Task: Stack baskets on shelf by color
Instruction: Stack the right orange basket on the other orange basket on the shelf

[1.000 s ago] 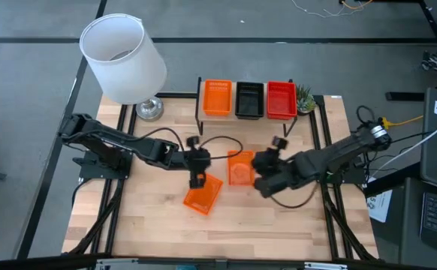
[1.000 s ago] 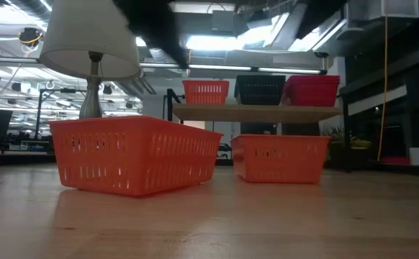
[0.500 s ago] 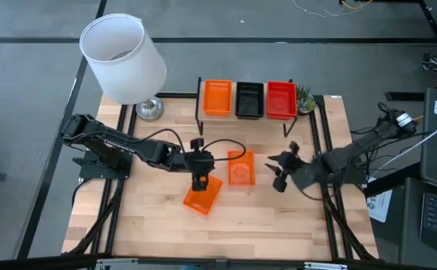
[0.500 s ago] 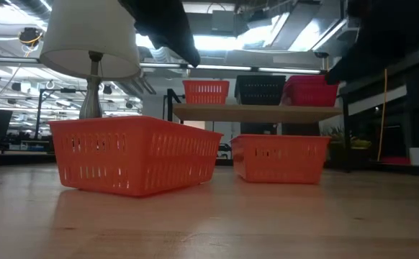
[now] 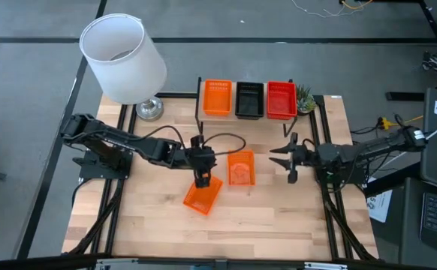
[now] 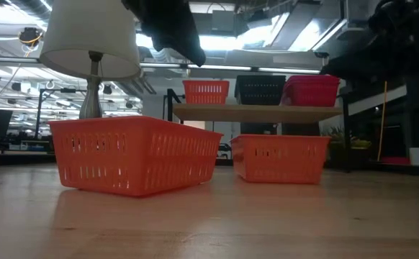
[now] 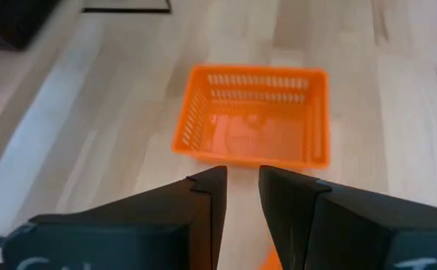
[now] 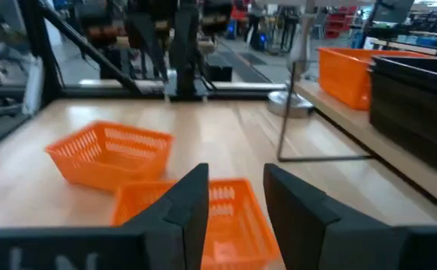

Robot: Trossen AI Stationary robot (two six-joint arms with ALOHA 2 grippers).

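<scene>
Baskets: two orange ones are lying loose on the table, the near one (image 5: pixel 203 195) skewed and the far one (image 5: pixel 240 167) just beyond it, while the shelf (image 5: pixel 249 115) at the back is carrying orange (image 5: pixel 217 97), black (image 5: pixel 249 100) and red (image 5: pixel 281 99) stacks. The left gripper (image 5: pixel 202 178) is hovering over the near basket's far rim with fingers parted and empty, so a pick seems in hand, calling for a descent onto that rim; the right gripper (image 5: pixel 289 158) is turning and drawing back to the right of the far basket, fingers apart, gripping nothing. How many baskets each stack is holding cannot be told, and the low view is cutting off both arms.
</scene>
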